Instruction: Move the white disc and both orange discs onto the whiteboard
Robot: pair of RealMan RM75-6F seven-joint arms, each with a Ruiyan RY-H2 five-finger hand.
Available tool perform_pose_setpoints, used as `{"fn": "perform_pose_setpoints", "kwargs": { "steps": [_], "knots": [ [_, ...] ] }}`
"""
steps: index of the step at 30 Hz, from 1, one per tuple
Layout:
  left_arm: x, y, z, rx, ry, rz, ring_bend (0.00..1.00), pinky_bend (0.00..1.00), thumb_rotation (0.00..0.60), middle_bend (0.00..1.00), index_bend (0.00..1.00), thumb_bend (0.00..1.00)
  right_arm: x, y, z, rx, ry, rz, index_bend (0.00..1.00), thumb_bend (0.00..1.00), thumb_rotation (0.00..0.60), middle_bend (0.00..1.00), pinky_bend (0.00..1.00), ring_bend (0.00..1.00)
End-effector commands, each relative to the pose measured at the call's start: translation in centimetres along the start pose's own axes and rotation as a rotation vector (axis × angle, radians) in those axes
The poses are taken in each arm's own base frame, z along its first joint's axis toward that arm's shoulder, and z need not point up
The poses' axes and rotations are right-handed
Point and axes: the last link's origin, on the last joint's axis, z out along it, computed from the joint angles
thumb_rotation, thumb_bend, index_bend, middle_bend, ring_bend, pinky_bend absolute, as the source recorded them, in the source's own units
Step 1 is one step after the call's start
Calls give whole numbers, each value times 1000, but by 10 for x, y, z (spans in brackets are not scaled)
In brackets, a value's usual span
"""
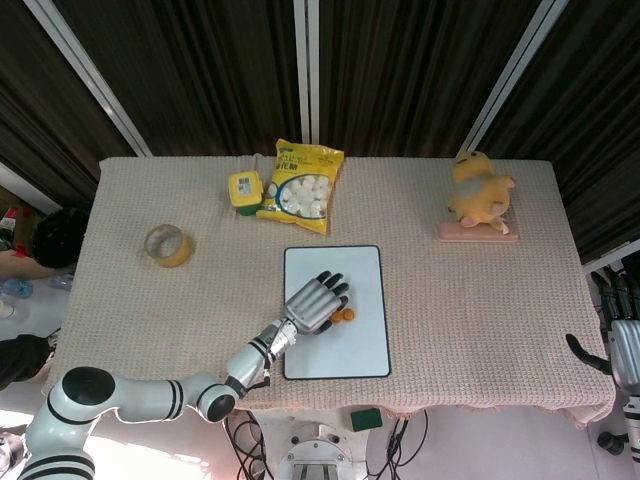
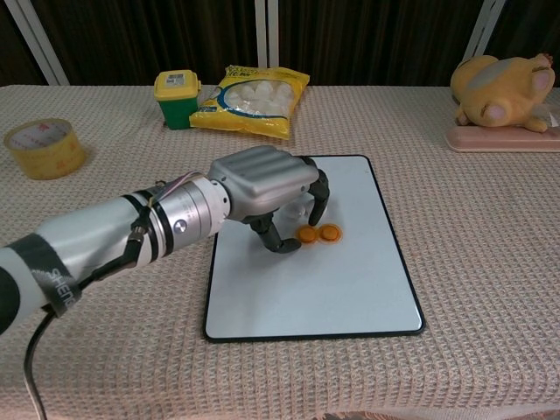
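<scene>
Beige woven cloth covers the table [image 2: 490, 289], and dark curtains hang behind it. Nearest to me on the cloth lies the whiteboard [image 2: 306, 289] [image 1: 362, 340], flat, with a black rim. My left hand [image 2: 267, 188] [image 1: 313, 303] hangs over the board's left half, palm down, fingers curled downward with their dark tips close to the surface. I see nothing pinched in them. Just beside the fingertips, two orange discs [image 2: 318, 234] [image 1: 344, 316] sit on the board, side by side and touching each other. Under the arch of the fingers I make out something small and pale that may be the white disc, but against the white board I cannot tell for sure, nor whether the hand touches it.

My right hand [image 1: 622, 340] shows only in the head view, off the right end of the table, well apart from everything, fingers straight and spread, holding nothing.

Farther back on the left lies a roll of yellow tape [image 2: 45, 147] [image 1: 167, 245]. Near the far edge stands a small green tub with a yellow lid [image 2: 178, 87] [image 1: 244, 192], shut, so I cannot see inside. Just beside it lies a yellow bag [image 2: 253, 100] [image 1: 302, 186] with white round pieces showing through its clear window. At the far right a yellow plush toy [image 2: 500, 90] [image 1: 478, 196] rests on a pink tray [image 2: 503, 140] [image 1: 476, 233].
</scene>
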Motion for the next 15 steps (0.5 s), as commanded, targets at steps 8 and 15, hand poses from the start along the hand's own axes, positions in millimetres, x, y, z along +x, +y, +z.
{"fn": "perform_pose_setpoints", "kwargs": {
  "steps": [8, 15],
  "knots": [
    [0, 1, 0, -4, -6, -2, 95, 179, 600, 213, 353, 267, 0, 0, 0, 0, 1, 2, 0, 207, 600, 0, 0, 0],
    [4, 3, -5, -16, 14, -6, 95, 179, 599, 213, 314, 267, 0, 0, 0, -1, 0, 3, 0, 207, 600, 0, 0, 0]
  ]
}}
